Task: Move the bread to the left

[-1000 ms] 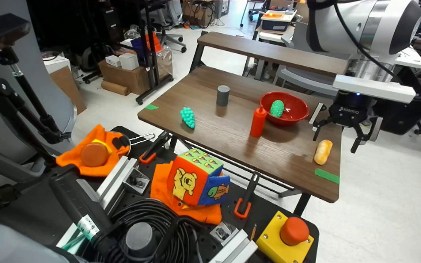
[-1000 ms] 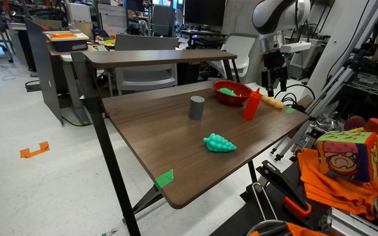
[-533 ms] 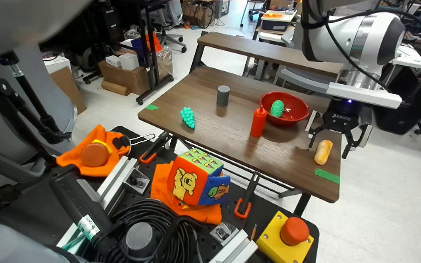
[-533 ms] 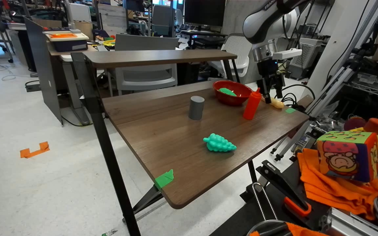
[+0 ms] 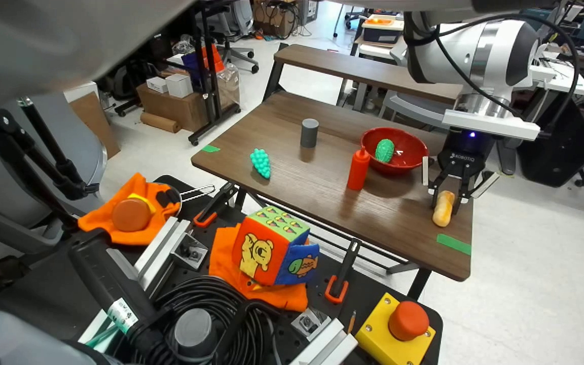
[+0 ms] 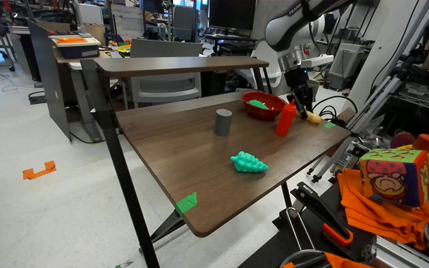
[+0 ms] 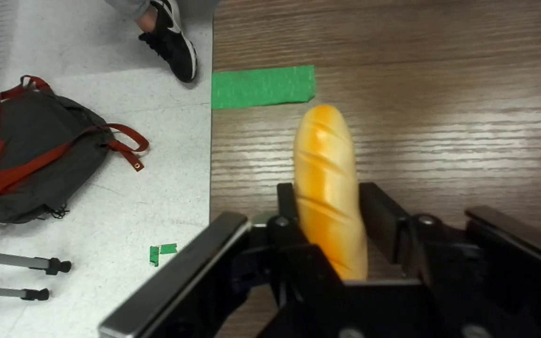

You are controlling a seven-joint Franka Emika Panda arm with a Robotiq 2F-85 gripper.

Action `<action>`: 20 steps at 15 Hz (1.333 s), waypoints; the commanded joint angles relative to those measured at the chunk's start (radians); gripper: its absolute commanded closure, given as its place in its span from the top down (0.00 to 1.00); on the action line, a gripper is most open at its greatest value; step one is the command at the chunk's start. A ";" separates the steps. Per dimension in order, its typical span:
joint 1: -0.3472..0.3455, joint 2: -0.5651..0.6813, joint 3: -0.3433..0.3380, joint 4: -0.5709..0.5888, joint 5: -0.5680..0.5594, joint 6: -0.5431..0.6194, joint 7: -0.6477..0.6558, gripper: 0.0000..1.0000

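Note:
The bread (image 5: 443,213) is a small yellow-orange loaf lying on the brown table (image 5: 393,213) close to its edge. In the wrist view the bread (image 7: 324,173) runs lengthwise between the black fingers, its rounded far end sticking out past them. My gripper (image 7: 327,190) is down at table height and shut on the loaf, with one finger along each side. The bread (image 6: 314,118) shows only in part in an exterior view, where the gripper and a red bottle cover some of it.
A red bowl (image 5: 411,152) holding a green bumpy toy (image 5: 384,150) stands near the gripper, with the red bottle (image 5: 358,171) beside it. Farther off are a grey cylinder (image 5: 309,133) and a teal grape-like toy (image 5: 260,163). Green tape (image 7: 263,87) marks the table beyond the bread.
The arm has come down and over to the bread, and the open fingers have shut around it. The bread has shifted slightly. The other objects on the table are unmoved.

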 commanded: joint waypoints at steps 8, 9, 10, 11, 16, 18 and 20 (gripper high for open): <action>0.009 -0.206 -0.006 -0.133 -0.015 0.119 -0.017 0.14; 0.020 -0.264 -0.003 -0.189 -0.022 0.172 -0.021 0.14; 0.030 -0.311 0.002 -0.230 -0.033 0.210 -0.051 0.14; 0.040 -0.355 0.009 -0.270 -0.041 0.245 -0.082 0.14; 0.093 -0.577 0.047 -0.488 -0.139 0.338 -0.164 0.14; 0.115 -0.660 0.066 -0.583 -0.176 0.350 -0.187 0.14; 0.142 -0.736 0.088 -0.682 -0.220 0.351 -0.215 0.14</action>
